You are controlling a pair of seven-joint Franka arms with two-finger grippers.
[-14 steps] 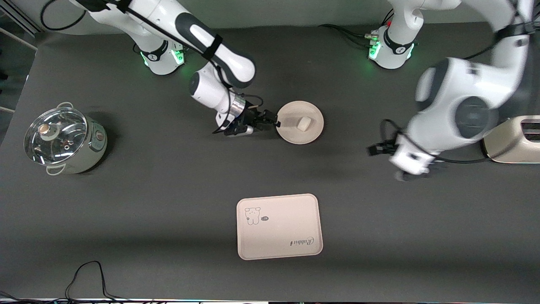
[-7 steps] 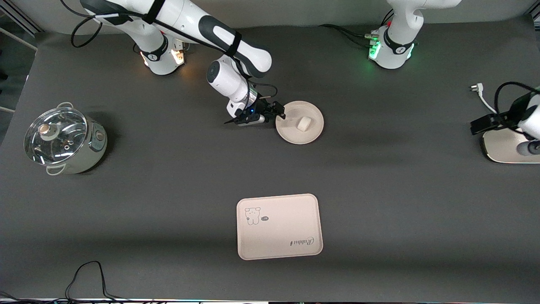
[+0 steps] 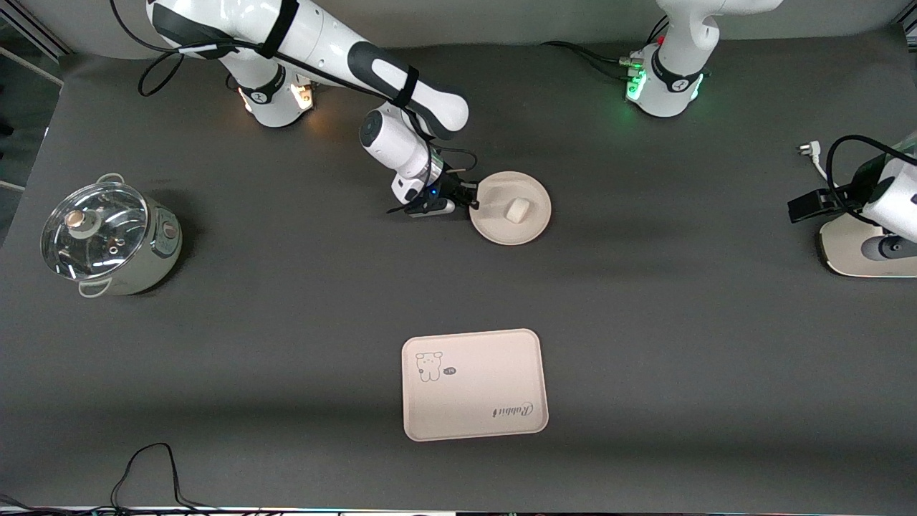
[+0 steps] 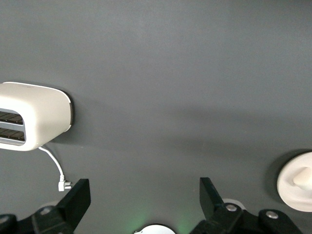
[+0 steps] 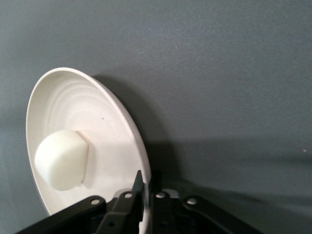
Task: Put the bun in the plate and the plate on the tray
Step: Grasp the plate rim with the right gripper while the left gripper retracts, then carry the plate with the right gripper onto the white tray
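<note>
Cream plate (image 3: pixel 510 208) with the bun (image 3: pixel 516 209) on it sits mid-table toward the robots' edge, its rim pinched in the right gripper (image 3: pixel 469 204). From there the tray (image 3: pixel 474 384) lies straight toward the camera edge. Left gripper (image 4: pixel 141 200) waits with fingers wide above the toaster (image 3: pixel 852 252) at its own end.

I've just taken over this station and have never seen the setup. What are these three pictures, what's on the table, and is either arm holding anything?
Two robot arms stand at a dark table. The big picture looks down from across the table, so the arms' bases sit along its top. The other two come from cameras on each wrist.

On the table: a round plate with the bun already in it, a printed tray nearer the camera, a lidded pot at the right arm's end, and a toaster at the left arm's end.

The right gripper has closed its fingers on the plate's rim; its wrist view shows the rim pinched between them. The left gripper waits open above the toaster, holding nothing.
</note>
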